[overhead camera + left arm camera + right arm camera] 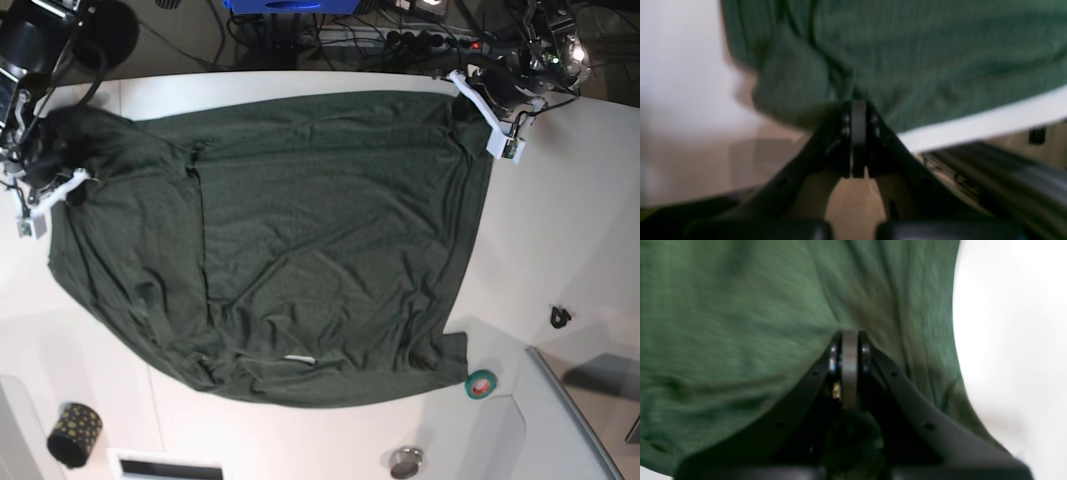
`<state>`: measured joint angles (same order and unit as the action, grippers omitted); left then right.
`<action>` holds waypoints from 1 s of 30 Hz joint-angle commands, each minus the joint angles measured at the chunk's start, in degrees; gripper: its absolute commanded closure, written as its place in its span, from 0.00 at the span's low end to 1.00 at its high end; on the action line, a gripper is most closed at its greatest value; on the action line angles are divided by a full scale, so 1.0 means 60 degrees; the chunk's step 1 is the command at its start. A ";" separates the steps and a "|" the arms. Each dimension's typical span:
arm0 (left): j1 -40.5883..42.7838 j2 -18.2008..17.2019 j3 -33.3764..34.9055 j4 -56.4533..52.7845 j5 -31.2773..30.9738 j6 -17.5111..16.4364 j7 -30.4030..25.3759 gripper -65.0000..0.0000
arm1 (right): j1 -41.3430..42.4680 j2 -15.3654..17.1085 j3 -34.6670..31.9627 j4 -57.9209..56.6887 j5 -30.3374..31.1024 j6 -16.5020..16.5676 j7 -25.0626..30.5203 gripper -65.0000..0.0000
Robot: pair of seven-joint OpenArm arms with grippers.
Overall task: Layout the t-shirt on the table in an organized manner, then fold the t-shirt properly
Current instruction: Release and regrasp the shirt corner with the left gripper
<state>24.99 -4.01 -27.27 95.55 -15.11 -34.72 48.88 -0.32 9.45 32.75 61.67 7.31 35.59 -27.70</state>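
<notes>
Base view: t-shirt (300,240) spread flat, collar toward near edge

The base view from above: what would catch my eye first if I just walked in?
A big dark green t-shirt sprawls wrinkled across most of the white table. At its two far corners a robot arm grips the cloth: the left pincer on that view's right, the right pincer on its left, both shut on fabric. Near the shirt's lower right corner lies a small green tape roll.
</notes>
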 commanded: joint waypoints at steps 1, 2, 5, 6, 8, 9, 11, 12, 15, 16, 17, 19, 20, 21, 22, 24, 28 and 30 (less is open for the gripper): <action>0.0047 -0.0218 -0.0093 0.0171 -0.0184 -0.0023 -0.0242 1.00 | 0.0265 0.0131 0.0043 0.0000 -0.0127 0.0053 0.0112 0.99; 0.0120 -0.0335 -0.0108 0.0112 -0.0140 -0.0023 -0.0242 1.00 | 0.0309 0.0131 0.0043 -0.0088 -0.0273 0.0053 0.0156 0.99; 0.0281 -0.0672 -0.0122 -0.0313 -0.0184 -0.0023 -0.0433 1.00 | 0.0339 0.0102 0.0043 -0.0220 -0.0523 0.0053 0.0566 0.99; 0.0369 -0.0731 -0.0122 -0.0415 -0.0184 -0.0023 -0.0653 1.00 | 0.0339 0.0102 0.0043 -0.0220 -0.0523 0.0038 0.0581 0.99; 0.0706 -0.0804 -0.0122 -0.0533 -0.0184 -0.0023 -0.1048 1.00 | 0.0309 0.0102 0.0043 -0.0220 -0.0523 -0.0196 0.0595 0.99; 0.0897 -0.0848 -0.0122 -0.0533 -0.0184 -0.0023 -0.1136 1.00 | 0.0295 0.0102 0.0043 -0.0220 -0.0523 -0.0313 0.0610 0.99; 0.1263 -0.0848 -0.0122 -0.0459 -0.0184 -0.0038 -0.1165 1.00 | 0.0280 0.0131 0.0043 -0.0220 -0.0523 -0.0357 0.0610 0.99; 0.1424 -0.0848 -0.0137 -0.0459 -0.0184 -0.0038 -0.1165 1.00 | 0.0265 0.0146 0.0043 -0.0176 -0.0523 -0.0357 0.0610 0.99; 0.1849 -0.0804 -0.0225 -0.0181 -0.0214 -0.0609 -0.1180 1.00 | 0.0104 0.0146 0.0043 0.0044 -0.0493 -0.0343 0.0610 0.99; 0.2010 -0.0745 -0.0415 0.0112 -0.0214 -0.0880 -0.1180 1.00 | 0.0002 0.0102 0.0043 0.0352 -0.0479 -0.0328 0.0610 0.99; 0.2098 -0.0599 -0.0591 0.0405 -0.0272 -0.0880 -0.1165 1.00 | -0.0145 0.0073 0.0028 0.0660 -0.0479 -0.0328 0.0610 0.99; 0.2201 -0.0291 -0.0987 0.1020 -0.0463 -0.0880 -0.1122 1.00 | -0.0423 -0.0088 -0.0001 0.1363 -0.0464 -0.0328 0.0610 0.99; 0.2186 -0.0174 -0.1250 0.1313 -0.0624 -0.0880 -0.1092 1.00 | -0.0511 -0.0235 -0.0016 0.1670 -0.0464 -0.0328 0.0581 0.99; 0.2171 -0.0028 -0.1470 0.1460 -0.0814 -0.0880 -0.1092 1.00 | -0.0541 -0.0279 -0.0016 0.1861 -0.0479 -0.0328 0.0566 0.99; 0.2127 0.0148 -0.1734 0.1504 -0.1137 -0.0880 -0.1092 1.00 | -0.0555 -0.0308 -0.0016 0.1993 -0.0479 -0.0328 0.0551 0.99; 0.2054 0.0324 -0.2232 0.1475 -0.1855 -0.0880 -0.1078 1.00 | -0.0614 -0.0323 -0.0016 0.2051 -0.0479 -0.0328 0.0551 0.99; 0.1820 0.0368 -0.2540 0.1226 -0.2617 -0.0880 -0.1078 0.93 | -0.0687 -0.0323 -0.0016 0.2022 -0.0479 -0.0328 0.0551 0.99; 0.1541 0.0368 -0.2584 0.0976 -0.2690 -0.0880 -0.1078 0.58 | -0.0687 -0.0323 -0.0016 0.2022 -0.0479 -0.0328 0.0551 0.99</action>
<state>33.69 -1.26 -42.35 100.57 -30.33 -39.68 43.31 -5.39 6.72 32.58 72.95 3.75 33.45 -25.71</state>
